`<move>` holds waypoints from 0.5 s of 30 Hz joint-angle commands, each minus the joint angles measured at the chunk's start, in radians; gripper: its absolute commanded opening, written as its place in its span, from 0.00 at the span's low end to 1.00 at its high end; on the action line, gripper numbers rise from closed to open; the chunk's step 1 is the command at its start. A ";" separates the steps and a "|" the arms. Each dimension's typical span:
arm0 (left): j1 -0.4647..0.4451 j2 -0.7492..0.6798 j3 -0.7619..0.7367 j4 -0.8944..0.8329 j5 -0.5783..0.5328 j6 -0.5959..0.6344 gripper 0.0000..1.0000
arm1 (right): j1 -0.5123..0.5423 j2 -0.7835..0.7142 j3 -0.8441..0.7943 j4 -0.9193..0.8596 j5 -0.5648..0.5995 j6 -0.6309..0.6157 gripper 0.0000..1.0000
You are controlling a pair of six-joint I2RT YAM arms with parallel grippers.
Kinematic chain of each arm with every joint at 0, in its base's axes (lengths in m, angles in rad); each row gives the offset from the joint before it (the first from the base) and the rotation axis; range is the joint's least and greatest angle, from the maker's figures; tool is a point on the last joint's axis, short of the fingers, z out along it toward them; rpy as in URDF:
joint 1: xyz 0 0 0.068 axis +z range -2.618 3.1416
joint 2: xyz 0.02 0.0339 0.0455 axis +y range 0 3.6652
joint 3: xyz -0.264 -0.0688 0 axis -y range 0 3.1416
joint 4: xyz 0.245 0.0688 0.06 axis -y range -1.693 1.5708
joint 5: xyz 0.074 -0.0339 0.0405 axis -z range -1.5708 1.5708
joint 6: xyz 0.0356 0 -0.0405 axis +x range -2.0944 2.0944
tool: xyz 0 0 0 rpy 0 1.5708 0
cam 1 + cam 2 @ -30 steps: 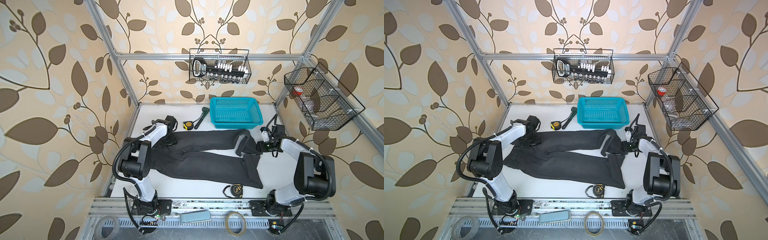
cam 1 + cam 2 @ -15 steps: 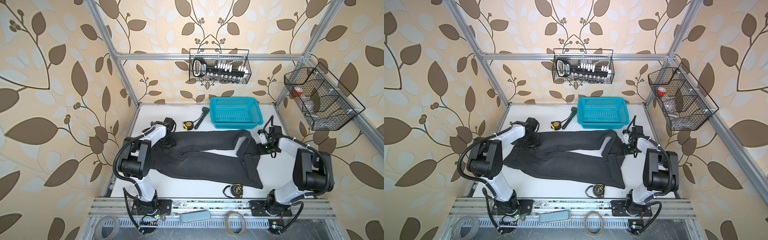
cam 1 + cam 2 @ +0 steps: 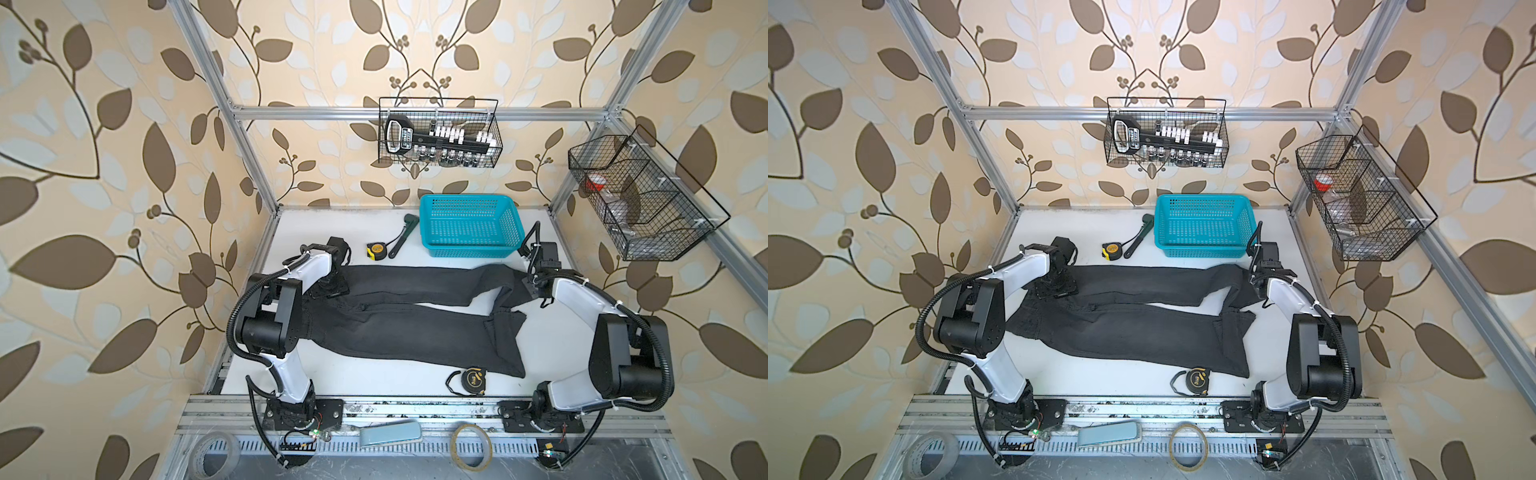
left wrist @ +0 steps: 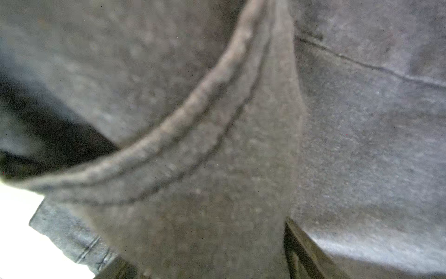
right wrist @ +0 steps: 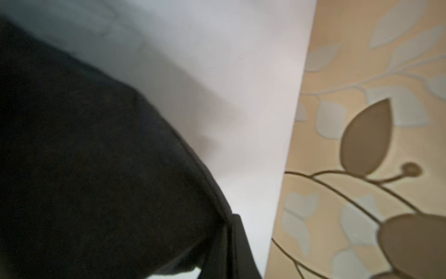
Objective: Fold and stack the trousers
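Trousers [image 3: 395,328] now pinched at one cuff by the right hand [image 3: 525,286]; left hand [image 3: 330,286] stays spread.

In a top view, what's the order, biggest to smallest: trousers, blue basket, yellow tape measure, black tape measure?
1. trousers
2. blue basket
3. black tape measure and yellow tape measure: too alike to rank, and the black one sits nearer the camera.

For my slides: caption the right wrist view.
Black trousers on the white table, leaf-patterned wallpaper alongside.
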 commanded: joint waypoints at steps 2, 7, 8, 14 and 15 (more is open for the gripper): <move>0.026 -0.011 0.024 -0.050 -0.093 0.042 0.78 | -0.016 0.061 0.077 0.096 0.142 -0.129 0.09; 0.030 -0.012 0.020 -0.050 -0.094 0.047 0.78 | -0.006 0.140 0.137 0.162 0.138 -0.158 0.15; 0.029 -0.013 0.020 -0.050 -0.094 0.049 0.78 | -0.005 0.158 0.153 0.167 0.135 -0.148 0.15; 0.031 -0.008 0.025 -0.051 -0.103 0.069 0.78 | 0.018 0.163 0.196 0.138 -0.019 -0.070 0.35; 0.031 -0.006 0.030 -0.054 -0.104 0.072 0.79 | 0.016 0.147 0.197 0.117 -0.071 -0.039 0.40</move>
